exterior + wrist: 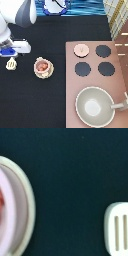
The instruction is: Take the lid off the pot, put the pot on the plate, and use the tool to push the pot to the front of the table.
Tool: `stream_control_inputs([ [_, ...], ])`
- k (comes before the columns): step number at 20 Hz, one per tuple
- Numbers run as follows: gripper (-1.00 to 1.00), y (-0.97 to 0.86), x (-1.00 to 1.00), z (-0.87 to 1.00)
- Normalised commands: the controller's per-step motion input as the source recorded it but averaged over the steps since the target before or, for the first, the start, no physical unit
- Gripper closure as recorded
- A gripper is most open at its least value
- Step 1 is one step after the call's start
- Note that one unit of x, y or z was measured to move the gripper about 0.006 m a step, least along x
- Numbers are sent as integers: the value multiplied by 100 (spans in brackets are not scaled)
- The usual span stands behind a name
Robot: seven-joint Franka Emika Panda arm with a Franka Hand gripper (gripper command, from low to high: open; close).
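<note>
Your jaws cannot be judged wide or narrow from either view. The gripper (9,51) hangs at the exterior view's left edge, just above the tool (10,64), which lies flat on the black table (55,100).

The pot (43,67) sits on the plate (36,71), uncovered, its reddish interior showing. It stands just to the exterior view's right of the tool, with a strip of bare table between them.

The lid (81,49) lies on the stove panel (120,80), over the burner position at that panel's upper left in the exterior view, well apart from the pot. Three black burners (103,51) are uncovered around it. A large grey sink basin with a tap occupies the exterior view's lower right, set into the stove panel and clear of the pot and the tool.

Nothing lies between the tool and the pot. The robot arm (17,17) reaches down from the exterior view's top left.

The wrist view gives you what the exterior view does not: the slotted head of the tool (117,232) close up, with two slots visible, and the curved rim of the plate (29,203) with the pink pot (11,213) wall inside it. That view shows neither the lid nor the stove.
</note>
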Motion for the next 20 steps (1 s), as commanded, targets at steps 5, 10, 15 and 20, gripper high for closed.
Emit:
stream_control_inputs([
  [5, -100, -60, -64, -13],
  [10, -100, -55, -73, -69],
  [15, -100, -27, -42, -82],
  [20, -100, -5, -5, -65],
])
